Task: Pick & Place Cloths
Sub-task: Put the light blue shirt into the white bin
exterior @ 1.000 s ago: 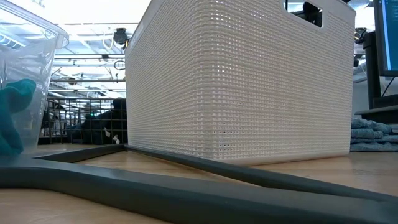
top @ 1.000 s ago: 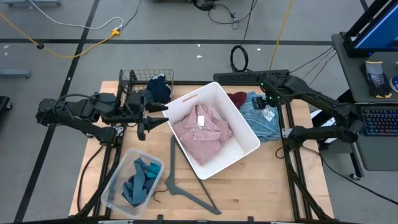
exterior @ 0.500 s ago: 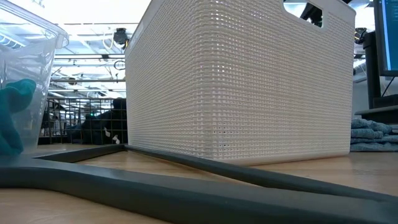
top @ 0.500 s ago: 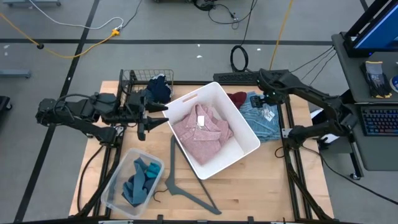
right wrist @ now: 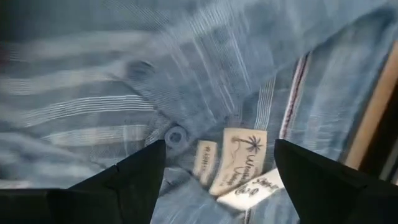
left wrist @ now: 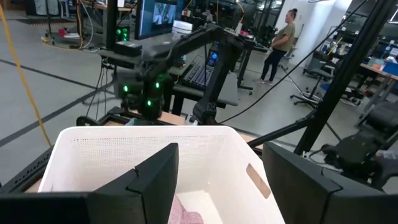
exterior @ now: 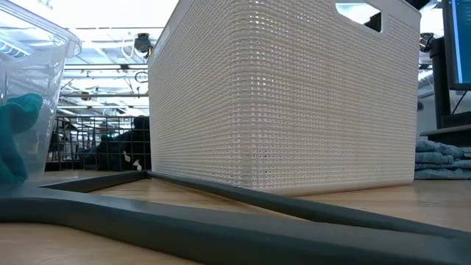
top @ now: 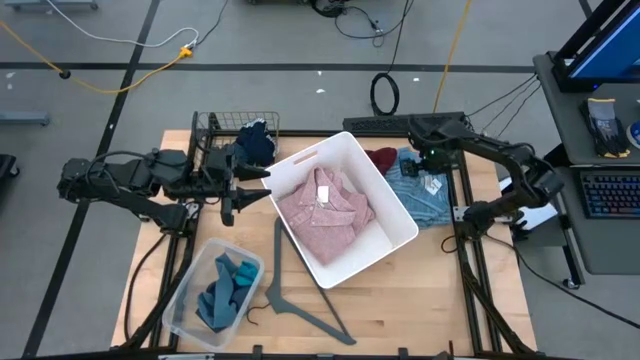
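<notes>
The right arm has come down over the past second, and its right claw (top: 428, 158) now hangs directly above the light-blue shirt (top: 424, 190), which lies flat on the bench (top: 420, 290) just beside the white basket (top: 398, 245); a second ago that claw sat higher over nearly the same spot. Its jaws stand wide with nothing between them; the right wrist view shows the fingers (right wrist: 118, 180) spread on either side of the shirt's collar, with a button and the white tag (right wrist: 239, 165) straight ahead of the claw and close below it. Judged from this, the arm is lining up a pinch at the collar, and the approach is nearly finished; the drop and the closing are not yet done.

The left claw (top: 240, 185) has not moved in that time; it waits at the basket's opposite wall, jaws fairly wide and empty, looking across the rim at the pink shirt (top: 325, 215) already lying inside. A maroon cloth (top: 383, 157) sits just beyond the right claw, touching the blue shirt's edge; a navy cloth (top: 256, 142) rests in the wire basket (top: 206, 128) behind the left claw; teal cloths (top: 228, 290) fill the clear tub (top: 178, 312) well away from both. So one garment is placed, and the blue one looks next.
</notes>
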